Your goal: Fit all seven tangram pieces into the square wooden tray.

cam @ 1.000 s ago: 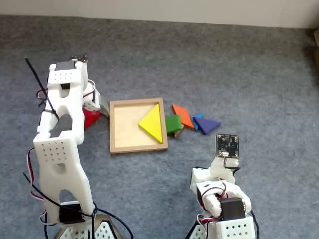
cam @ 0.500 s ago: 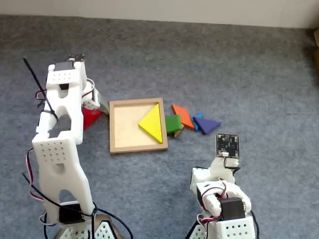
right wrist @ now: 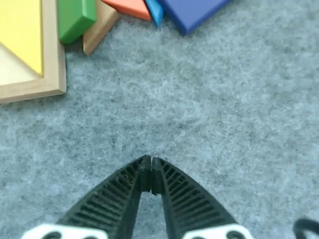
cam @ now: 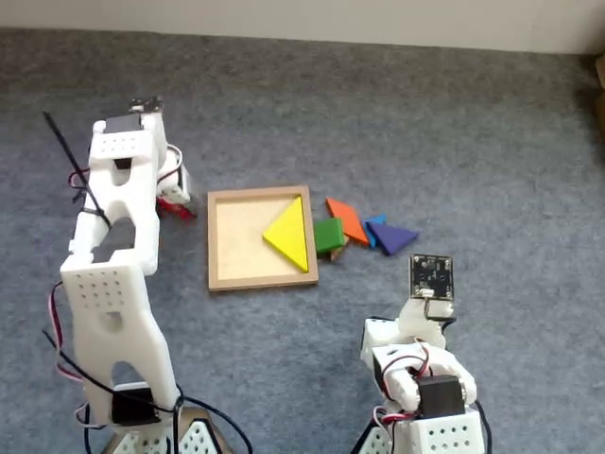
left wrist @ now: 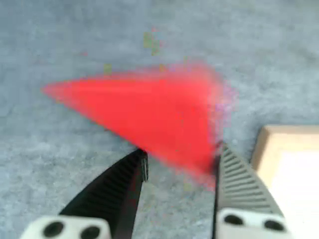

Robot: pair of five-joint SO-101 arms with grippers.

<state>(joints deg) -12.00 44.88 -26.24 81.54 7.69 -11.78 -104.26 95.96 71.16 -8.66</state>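
High view, tray: the tray (cam: pixel 255 283) lies mid-table with just the yellow triangle (cam: pixel 291 235) inside, against its right side.
High view, change: the red triangle (cam: pixel 180 209), left of the tray, showed as a broad patch a second ago. Now only a sliver peeks from under my left arm (cam: pixel 118 236), which has edged farther away (I take that as the piece itself having moved or turned).
High view, waiting pieces: the green square (cam: pixel 328 234), orange piece (cam: pixel 347 219) and dark blue triangle (cam: pixel 392 236) cluster just right of the tray.
Left wrist view: my left gripper (left wrist: pixel 182 157) is closing on a corner of the red triangle, one finger on each edge, with the tray's rim just beside.
Right wrist view: my right gripper (right wrist: pixel 150 169) has its fingers pressed together on nothing, above bare carpet by the tray's near right corner.
Meaning: the second piece is still being grasped. I judge that carrying it rightward into the tray's free left half comes next.
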